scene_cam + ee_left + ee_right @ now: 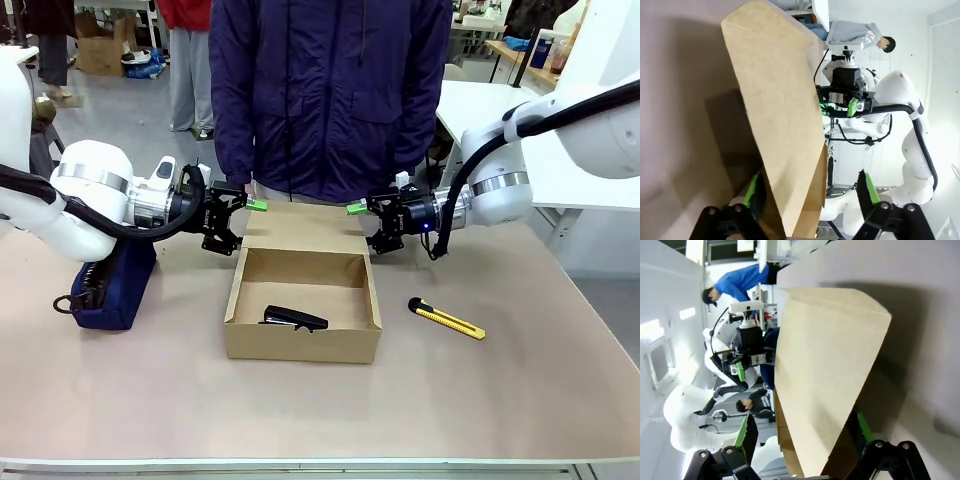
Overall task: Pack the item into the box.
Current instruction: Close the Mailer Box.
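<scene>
**A robotics lab with shared worktables**

Two white robot arms, the left arm and the right arm, are mounted at a beige table. A person in a dark jacket stands at its far side. Behind lie a grey floor, a cardboard carton, another standing person and a white table with containers. The left wrist view shows plain white walls.
</scene>
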Controlling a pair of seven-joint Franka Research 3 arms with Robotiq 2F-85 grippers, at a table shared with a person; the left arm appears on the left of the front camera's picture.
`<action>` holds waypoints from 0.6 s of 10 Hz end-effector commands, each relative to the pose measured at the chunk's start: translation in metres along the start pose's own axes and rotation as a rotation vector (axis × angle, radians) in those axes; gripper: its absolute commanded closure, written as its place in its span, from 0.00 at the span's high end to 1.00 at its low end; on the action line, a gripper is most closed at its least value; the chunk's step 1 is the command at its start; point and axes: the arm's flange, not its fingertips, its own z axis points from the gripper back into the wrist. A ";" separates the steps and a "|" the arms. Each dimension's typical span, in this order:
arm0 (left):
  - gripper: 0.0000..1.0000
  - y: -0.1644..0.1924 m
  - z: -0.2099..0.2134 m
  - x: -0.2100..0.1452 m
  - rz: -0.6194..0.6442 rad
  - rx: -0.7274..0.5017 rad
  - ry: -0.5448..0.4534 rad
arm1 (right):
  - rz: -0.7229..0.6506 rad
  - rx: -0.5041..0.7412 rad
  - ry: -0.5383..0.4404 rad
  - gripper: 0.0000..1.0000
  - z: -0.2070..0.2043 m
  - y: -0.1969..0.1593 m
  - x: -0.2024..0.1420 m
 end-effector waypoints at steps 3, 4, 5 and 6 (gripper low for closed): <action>0.60 -0.001 -0.001 0.000 -0.053 -0.083 -0.027 | -0.056 0.010 0.033 0.60 -0.003 0.005 0.000; 0.43 -0.001 -0.001 0.000 -0.049 -0.081 -0.018 | -0.056 0.009 0.028 0.53 -0.003 0.005 -0.001; 0.43 -0.001 0.000 0.000 -0.046 -0.076 -0.014 | -0.040 0.009 0.016 0.53 -0.002 0.007 -0.003; 0.43 -0.001 0.000 0.000 -0.046 -0.074 -0.017 | -0.024 0.000 0.014 0.53 -0.001 0.009 -0.005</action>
